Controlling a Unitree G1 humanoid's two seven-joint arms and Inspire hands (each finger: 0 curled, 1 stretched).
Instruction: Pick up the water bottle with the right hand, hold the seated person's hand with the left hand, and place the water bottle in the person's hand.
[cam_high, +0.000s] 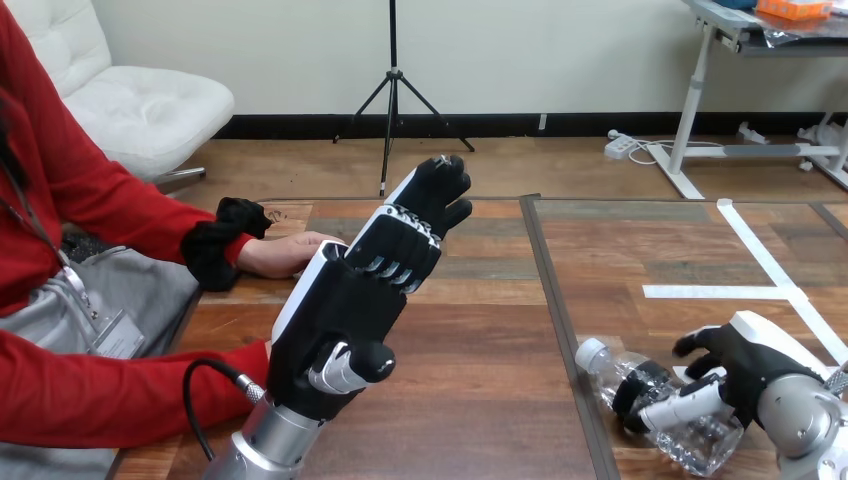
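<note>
Head view, water bottle (690, 440): we see it lying on its side just right of the table seam (555, 300).
Right hand (745, 365): right of the seam, fingers and thumb still open over the bottle; we judge it not yet grasped.
Left hand (340, 310): left of the seam, raised, fingers straight, holding nothing.
Person's hand (285, 252): left of the seam, beyond the left hand; we cannot tell whether they touch.
Remaining: grasp, lift, hand-hold, hand-over.
Writing: we read none on the bottle.
</note>
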